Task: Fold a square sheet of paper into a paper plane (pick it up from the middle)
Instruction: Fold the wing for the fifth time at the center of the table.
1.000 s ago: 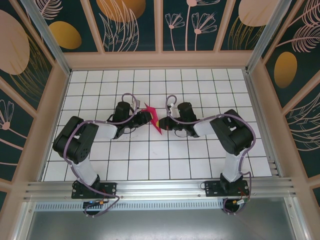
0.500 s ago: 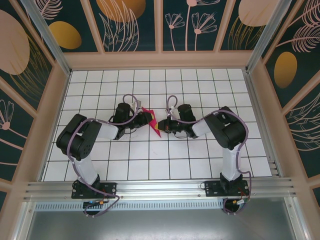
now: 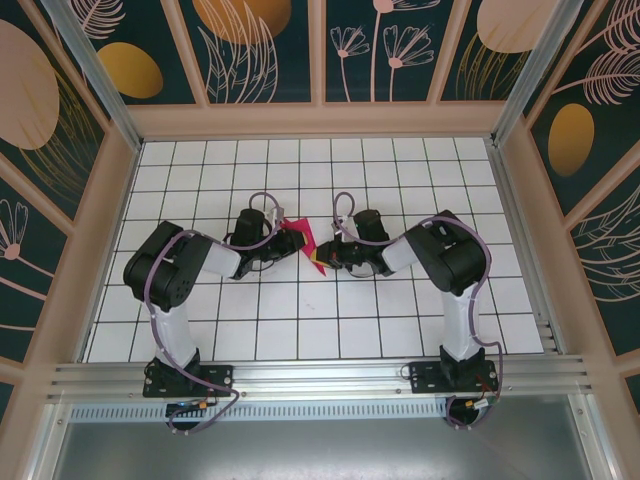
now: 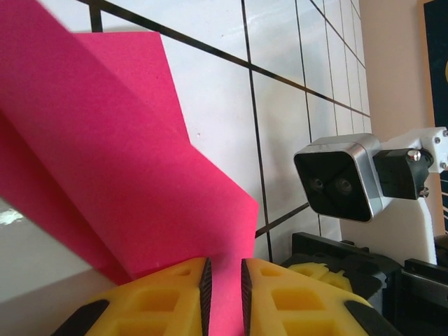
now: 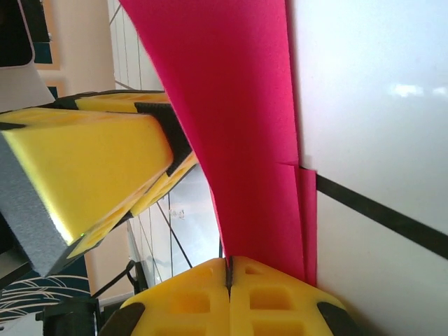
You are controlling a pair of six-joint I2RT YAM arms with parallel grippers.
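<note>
Meeting over the middle of the worktop [image 3: 300, 330], both arms share the pink sheet of paper [image 3: 305, 242], which stands creased between them. The right gripper [image 5: 228, 260] has its jaws pressed together, pinching the sheet's lower edge. The left gripper [image 4: 224, 269] shows a narrow gap with paper running through it; whether its pads press on the paper, I cannot tell.
</note>
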